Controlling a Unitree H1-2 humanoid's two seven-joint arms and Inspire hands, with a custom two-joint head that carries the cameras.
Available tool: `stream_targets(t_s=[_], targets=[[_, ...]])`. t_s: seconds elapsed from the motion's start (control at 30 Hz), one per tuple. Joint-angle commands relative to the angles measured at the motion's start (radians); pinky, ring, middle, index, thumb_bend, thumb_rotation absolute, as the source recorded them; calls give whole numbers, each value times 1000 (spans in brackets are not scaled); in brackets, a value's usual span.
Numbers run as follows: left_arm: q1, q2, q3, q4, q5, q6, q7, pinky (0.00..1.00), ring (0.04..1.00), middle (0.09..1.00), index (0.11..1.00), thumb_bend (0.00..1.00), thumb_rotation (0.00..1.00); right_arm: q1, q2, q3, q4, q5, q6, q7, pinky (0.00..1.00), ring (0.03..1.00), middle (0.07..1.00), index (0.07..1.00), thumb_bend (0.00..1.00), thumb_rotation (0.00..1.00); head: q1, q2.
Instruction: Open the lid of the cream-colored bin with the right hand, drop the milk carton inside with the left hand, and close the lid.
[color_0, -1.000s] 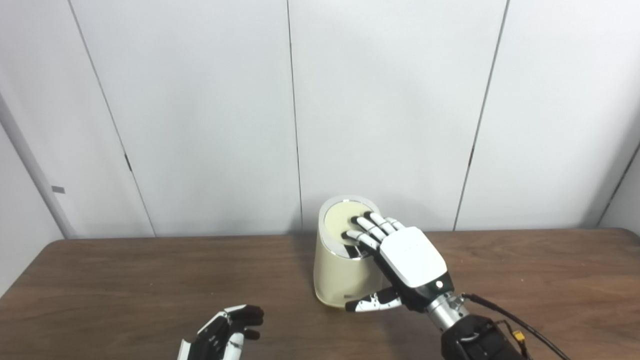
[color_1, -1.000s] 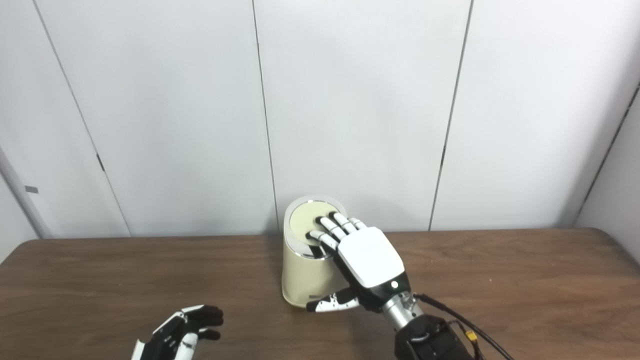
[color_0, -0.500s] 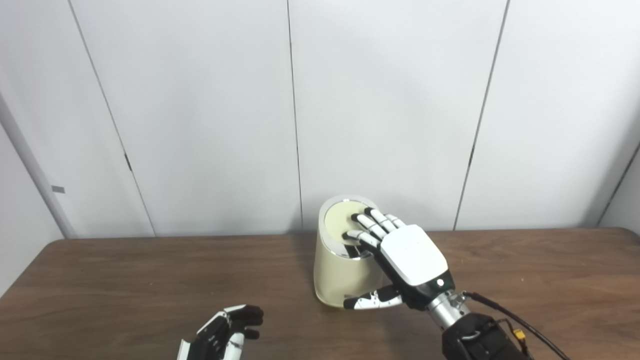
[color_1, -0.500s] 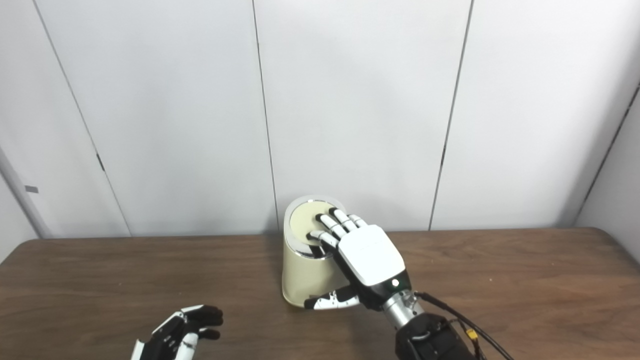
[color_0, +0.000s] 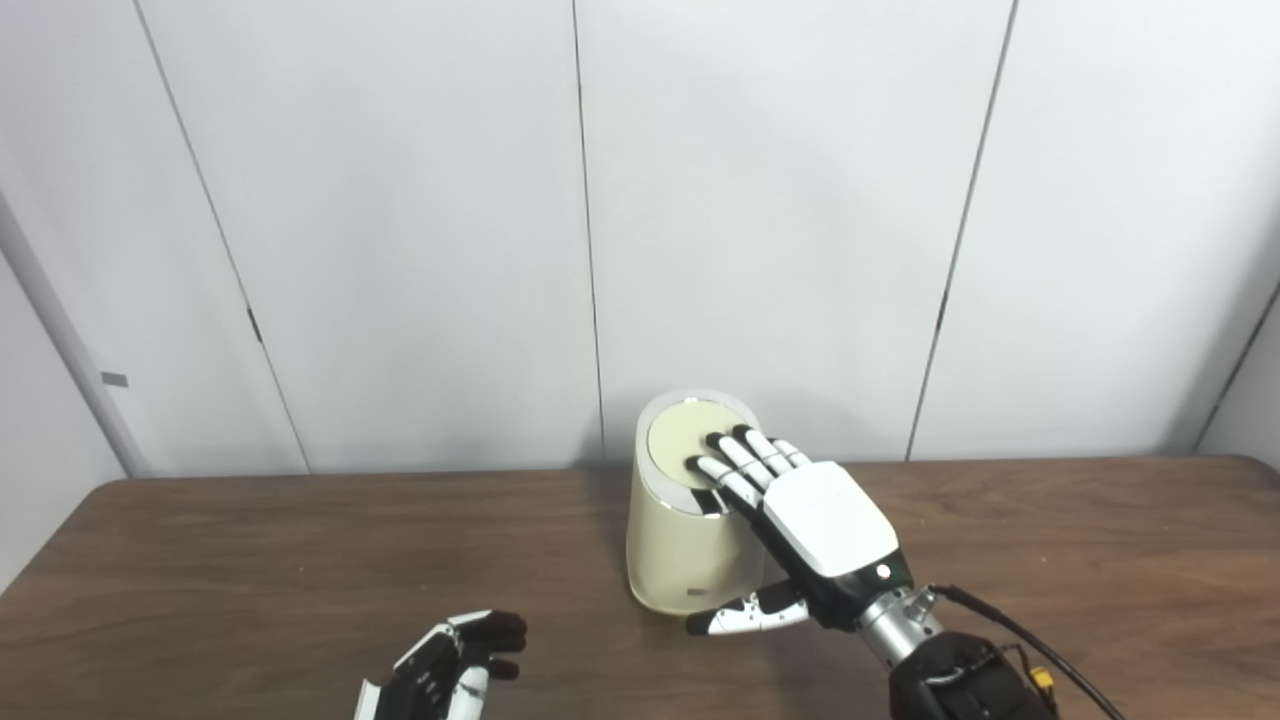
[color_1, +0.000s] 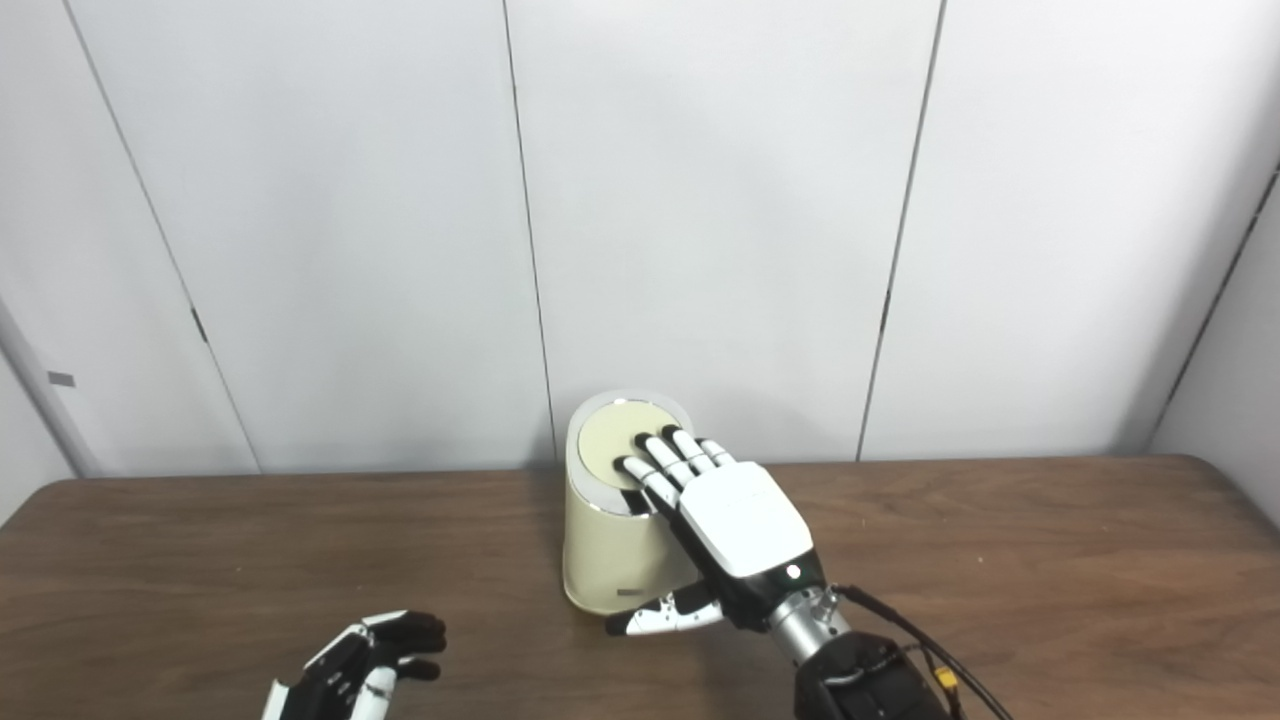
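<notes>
the right hand (color_0: 825, 520) lies flat and released, fingertips (color_0: 716, 441) on the closed lid (color_0: 690, 438) of the cream bin (color_0: 672, 550); the left hand (color_0: 445, 672) rests loosely curled, grasping nothing.

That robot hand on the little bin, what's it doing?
The right robot hand lies flat with its fingers on the lid of the cream-colored bin, which is shut. The left robot hand waits low on the wooden table, holding nothing. No milk carton is in sight.
</notes>
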Motion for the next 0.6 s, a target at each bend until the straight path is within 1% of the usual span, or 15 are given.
stream_targets(t_s=[0.0, 0.17, 0.33, 0.47, 0.57], targets=[[-6, -2, -3, 14, -8, -6, -1, 601, 678, 681, 663, 123, 533, -44, 12, -31, -43, 6, 20, -2, 914, 1000, 994, 995, 727, 745, -1, -2], [-9, 1, -4, 25, -9, -21, -5, 593, 673, 676, 662, 127, 523, -41, 29, -52, -48, 19, 20, -2, 914, 1000, 1000, 1000, 750, 778, 1, -3], [-1, -2, -5, 12, -8, -3, -5, 600, 680, 682, 666, 141, 543, -29, 40, -65, -64, 45, 16, 0, 944, 1000, 1000, 1000, 738, 779, 3, -2], [3, -4, -5, 6, -19, 5, -7, 604, 680, 681, 664, 148, 529, -16, 51, -82, -88, 69, 1, -26, 938, 1000, 1000, 1000, 734, 749, 6, 2], [5, -5, -6, 0, -14, 9, -7, 602, 681, 683, 666, 151, 529, -5, 59, -102, -117, 90, -6, -40, 927, 1000, 1000, 1000, 735, 775, 8, 2]])
